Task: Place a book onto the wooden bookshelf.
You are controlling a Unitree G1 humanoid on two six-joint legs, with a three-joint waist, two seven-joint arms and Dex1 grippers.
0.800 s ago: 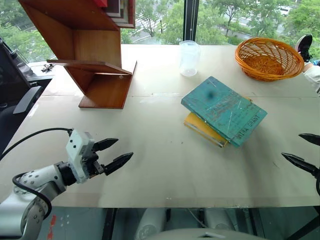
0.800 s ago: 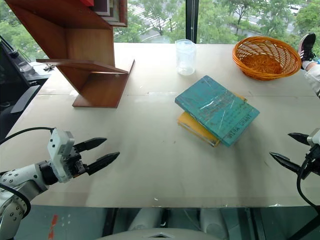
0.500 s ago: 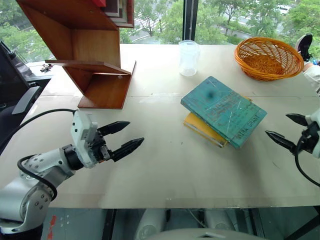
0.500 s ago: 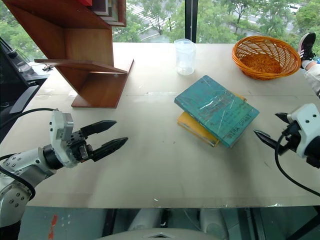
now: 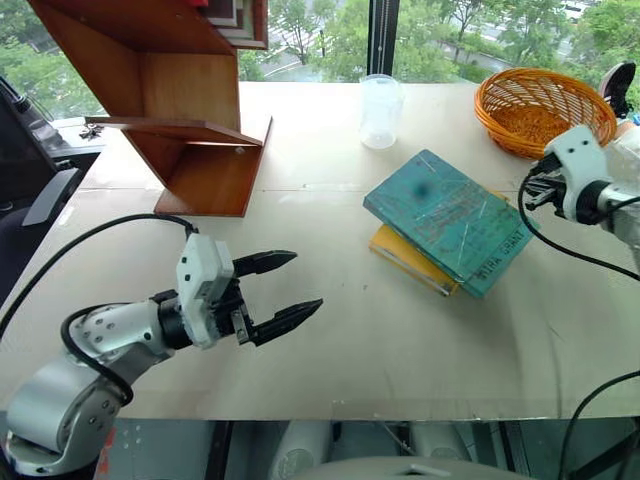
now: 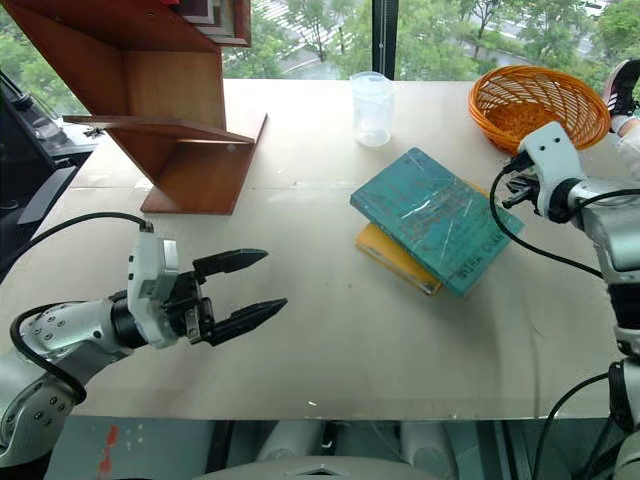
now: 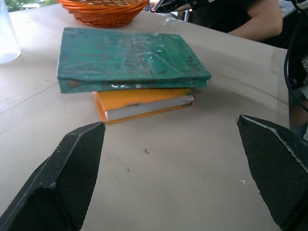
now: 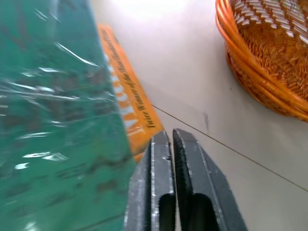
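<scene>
Left gripper (image 5: 285,288): jaws wide apart, empty, above table (image 5: 330,350) | Right gripper (image 8: 171,144): fingers pressed together, empty, beside book (image 5: 447,219) | book: stacked on yellow book (image 5: 408,257)

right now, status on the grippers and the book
Left gripper open, over bare table. Right gripper shut, empty, beside the book. Book lies on yellow book. Wooden bookshelf unobstructed.
</scene>
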